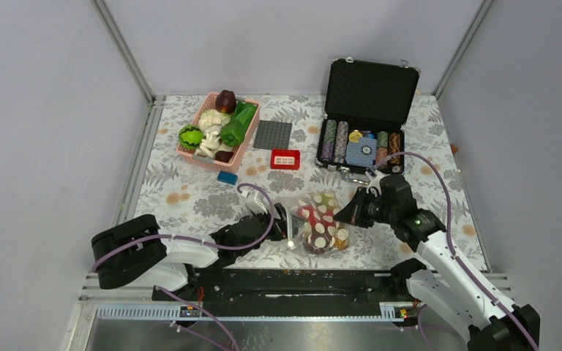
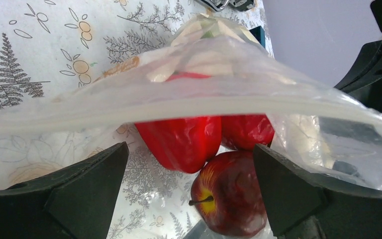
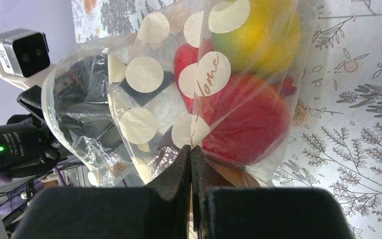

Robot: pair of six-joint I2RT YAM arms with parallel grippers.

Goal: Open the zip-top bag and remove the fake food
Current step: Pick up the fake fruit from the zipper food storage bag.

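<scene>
At the near middle of the floral-patterned table [image 1: 190, 197], between the two arms: one clear, floppy plastic zip-top bag [image 1: 318, 223] printed with cream round dots, lying on its side.

Right gripper [image 3: 191, 154]: fingers pressed together on a fold of the bag's film, opposite the mouth, apparently to anchor it.

Left gripper [image 2: 189, 172]: jaws spread wide at the mouth, holding nothing. The white zip strip arches across between them, and the mouth seems parted.

Contents, fake food [image 3: 248, 119]: glossy red plastic pepper [image 2: 184, 142], red apple [image 2: 226, 196], yellow lemon [image 3: 263, 35]. None looks removed yet.

Far left: pink slotted plastic basket [image 1: 197, 159], holding assorted plastic vegetables.

Far right: open black case [image 1: 372, 89], holding poker chips.
</scene>
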